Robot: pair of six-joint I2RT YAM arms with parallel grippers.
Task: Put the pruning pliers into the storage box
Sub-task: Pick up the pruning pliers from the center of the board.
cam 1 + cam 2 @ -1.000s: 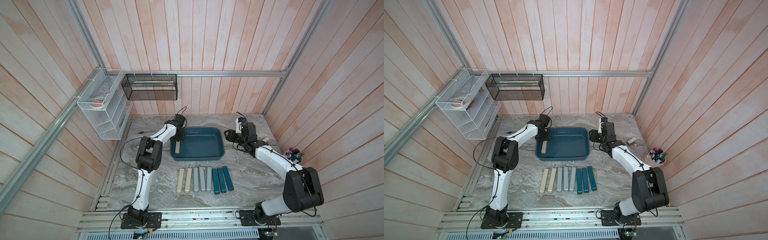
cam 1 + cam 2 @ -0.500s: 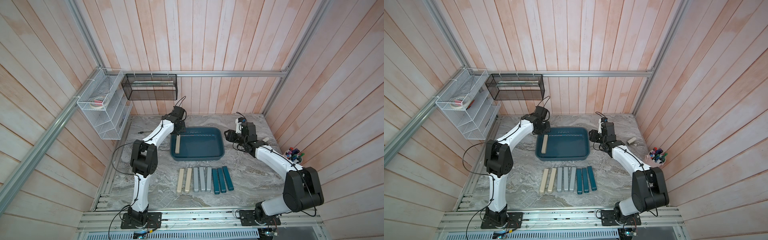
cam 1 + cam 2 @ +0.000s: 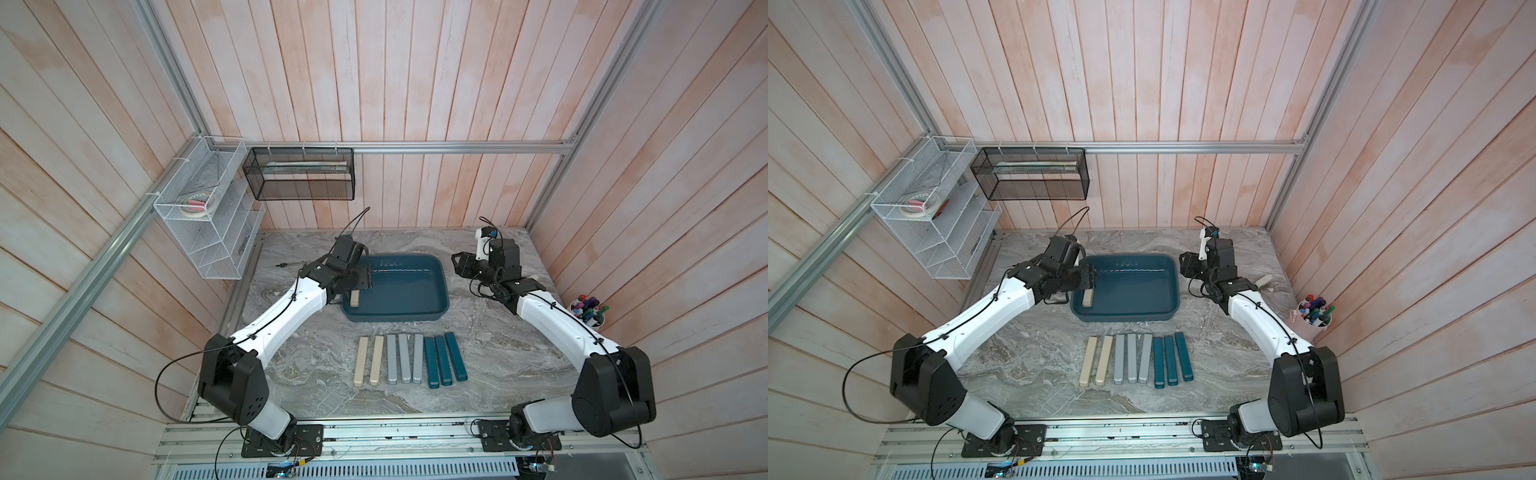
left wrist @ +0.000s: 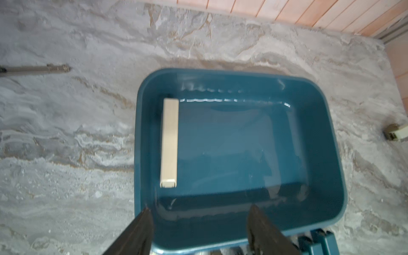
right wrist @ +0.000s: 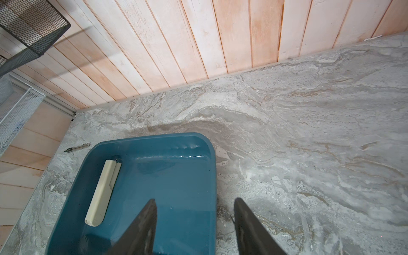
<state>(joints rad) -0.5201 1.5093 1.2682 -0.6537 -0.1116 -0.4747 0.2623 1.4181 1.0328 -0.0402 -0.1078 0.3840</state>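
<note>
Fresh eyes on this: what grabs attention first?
A tidy row of eight pruning pliers, two beige, three grey, three teal, lies on the marble table in front of the storage box. One beige bar lies inside the box along the left arm's side, with the left gripper open and empty over the box.

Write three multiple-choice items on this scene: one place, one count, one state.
1. Where in the box lies the beige bar? A) centre B) by the side nearest the left arm C) by the side nearest the right arm
2. Bars on the table: A) six B) eight C) nine
3. The left fingers are: A) open, empty B) shut on a bar C) shut, empty
1B, it hugs that wall; 2B, two beige, three grey, three teal; 3A, apart with nothing between.
</note>
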